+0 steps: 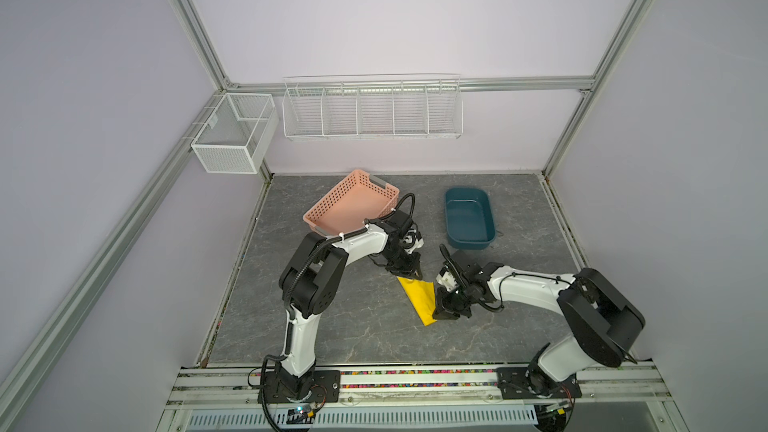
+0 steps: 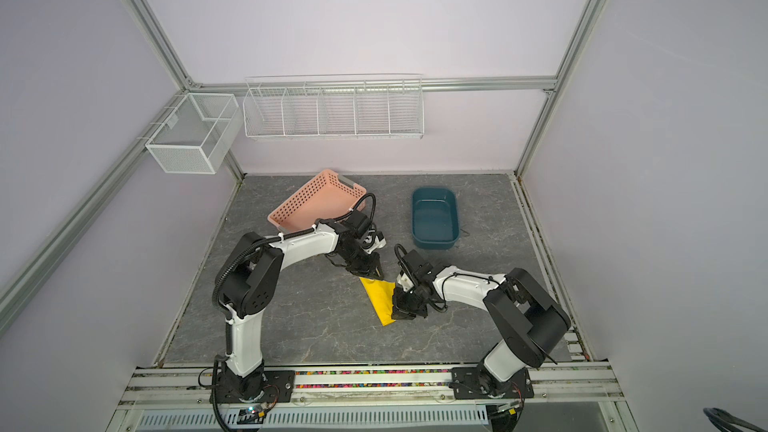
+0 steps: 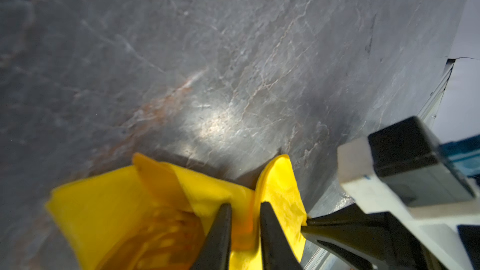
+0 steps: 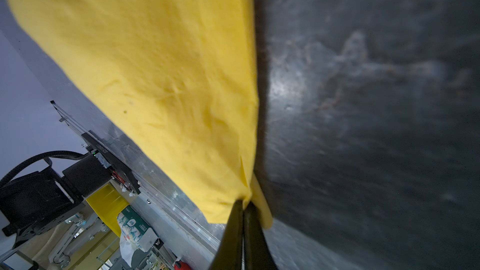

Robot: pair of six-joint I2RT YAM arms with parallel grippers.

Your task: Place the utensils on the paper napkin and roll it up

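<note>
Yellow paper napkin (image 1: 419,299) sits mid-tabletop (image 1: 332,334), folded into a wedge, with the orange utensils (image 3: 161,232) glowing through it. The left gripper (image 3: 245,205) pinches the end toward the far edge, jaws nearly together on the paper. The right gripper (image 4: 244,202) is clamped tight on the side toward the near edge. Best now, I'd say: turn both ends in step, gently, since thin paper tears, and keep the bundle level so nothing slides out.

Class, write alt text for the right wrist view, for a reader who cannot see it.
The right gripper is shut on an edge of the yellow paper napkin, which fills much of the frame over the dark marbled tabletop.
</note>
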